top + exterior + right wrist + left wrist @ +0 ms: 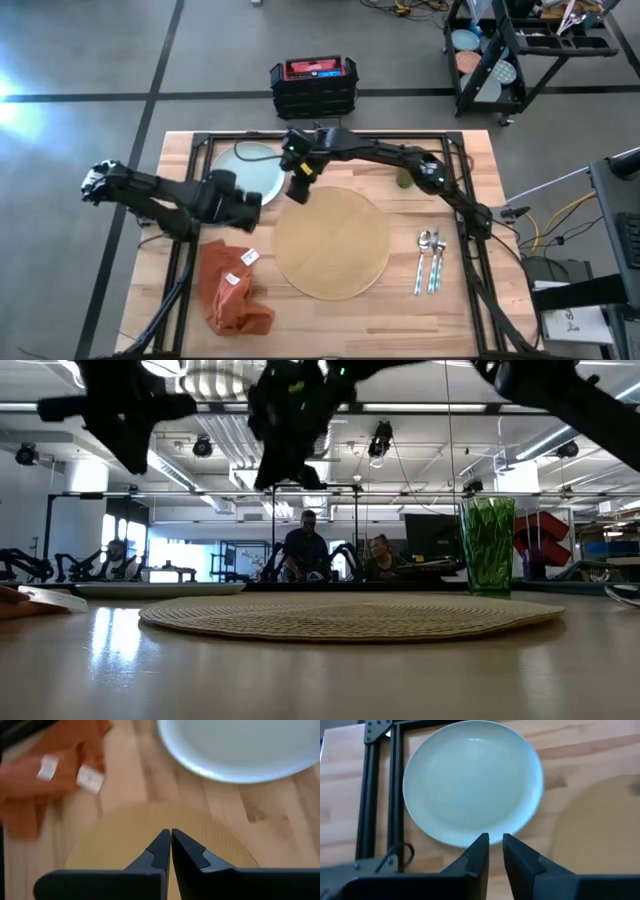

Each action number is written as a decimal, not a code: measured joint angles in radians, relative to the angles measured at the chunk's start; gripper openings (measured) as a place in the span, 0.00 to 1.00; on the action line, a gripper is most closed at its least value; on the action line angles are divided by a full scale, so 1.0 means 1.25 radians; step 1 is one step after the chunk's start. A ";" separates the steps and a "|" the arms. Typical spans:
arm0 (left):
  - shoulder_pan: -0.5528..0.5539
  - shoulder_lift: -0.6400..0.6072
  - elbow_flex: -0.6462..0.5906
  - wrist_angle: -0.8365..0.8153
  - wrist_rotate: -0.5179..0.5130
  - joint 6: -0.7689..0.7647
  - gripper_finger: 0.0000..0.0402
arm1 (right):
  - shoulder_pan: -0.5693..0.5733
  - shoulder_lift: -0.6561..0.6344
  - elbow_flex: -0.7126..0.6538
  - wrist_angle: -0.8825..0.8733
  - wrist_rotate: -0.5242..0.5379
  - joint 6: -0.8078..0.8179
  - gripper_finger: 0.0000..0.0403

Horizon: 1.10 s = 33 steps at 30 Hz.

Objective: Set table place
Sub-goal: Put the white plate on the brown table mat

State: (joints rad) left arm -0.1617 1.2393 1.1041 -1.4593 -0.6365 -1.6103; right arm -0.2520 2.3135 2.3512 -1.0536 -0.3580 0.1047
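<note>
Both pincers hang over the counter [180,150] near the plate [240,165], holding nothing.

The left pincer [492,845] sits just short of the plate's near rim, fingers a narrow gap apart, nothing between them. The right pincer [170,842] is up above the placemat's [332,243] edge, tips pressed together and empty, with the plate just beyond it. The placemat lies mid-counter, the plate off its far-left edge, possibly just touching it, hard to tell from above. The orange napkin [232,288] is crumpled beside the placemat on the left; the cutlery [431,260] lies on its right, and the green cup [487,544] stands upright past its far-right edge.
</note>
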 joint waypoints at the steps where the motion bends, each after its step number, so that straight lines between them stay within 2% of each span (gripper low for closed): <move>1: 0.038 -0.009 -0.020 0.040 0.004 0.054 0.08 | 0.010 -0.026 0.000 -0.029 0.015 -0.019 0.00; 4: 0.161 -0.037 -0.092 0.211 0.058 0.229 0.05 | 0.038 -0.100 0.000 -0.115 0.059 -0.059 0.00; 7: 0.291 -0.057 -0.172 0.416 0.170 0.403 0.05 | 0.060 -0.172 0.000 -0.161 0.092 -0.065 0.00; 10: 0.399 -0.056 -0.243 0.590 0.245 0.499 0.05 | 0.077 -0.235 0.000 -0.167 0.128 -0.064 0.00; 12: 0.458 -0.041 -0.272 0.653 0.271 0.535 0.04 | 0.081 -0.271 0.000 -0.166 0.150 -0.062 0.00; 16: 0.546 0.015 -0.289 0.651 0.287 0.587 0.00 | 0.079 -0.309 0.000 -0.192 0.189 -0.043 0.00; 20: 0.581 0.073 -0.290 0.646 0.294 0.637 0.00 | 0.080 -0.329 -0.002 -0.220 0.240 -0.042 0.00; 25: 0.593 0.165 -0.290 0.651 0.298 0.651 0.00 | 0.079 -0.331 -0.002 -0.246 0.248 -0.042 0.00; 33: 0.566 0.286 -0.235 0.668 0.396 0.668 0.00 | 0.080 -0.331 -0.002 -0.271 0.248 -0.065 0.00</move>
State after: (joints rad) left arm 0.5461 1.5965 0.8099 -0.6249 -0.1411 -0.7757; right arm -0.1524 1.9000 2.3489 -1.3922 -0.0486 0.0230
